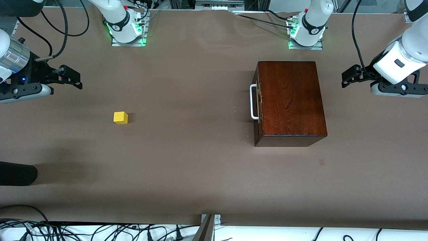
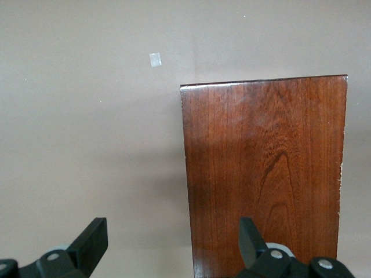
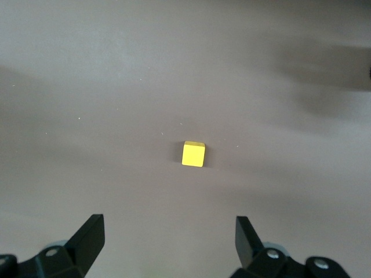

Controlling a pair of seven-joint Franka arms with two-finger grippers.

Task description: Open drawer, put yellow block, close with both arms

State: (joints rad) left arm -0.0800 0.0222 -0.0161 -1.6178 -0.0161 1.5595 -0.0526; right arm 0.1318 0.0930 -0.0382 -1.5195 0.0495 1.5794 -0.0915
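Observation:
The dark mahogany box (image 1: pixel 291 100) stands toward the left arm's end of the table. Its drawer is shut, and the white bar handle (image 1: pixel 253 102) faces the right arm's end. The yellow block (image 1: pixel 120 117) lies on the table toward the right arm's end. My left gripper (image 1: pixel 346 78) is open and empty in the air beside the box. The left wrist view shows it (image 2: pixel 174 234) over the edge of the box top (image 2: pixel 264 174). My right gripper (image 1: pixel 76 80) is open and empty. In the right wrist view it (image 3: pixel 169 231) hangs above the table, short of the block (image 3: pixel 193 154).
A brown cloth covers the table (image 1: pixel 187 160). A small grey tape mark (image 1: pixel 321 162) lies nearer to the front camera than the box and also shows in the left wrist view (image 2: pixel 155 59). A dark object (image 1: pixel 16 174) juts in at the right arm's end. Cables (image 1: pixel 100 231) run along the near edge.

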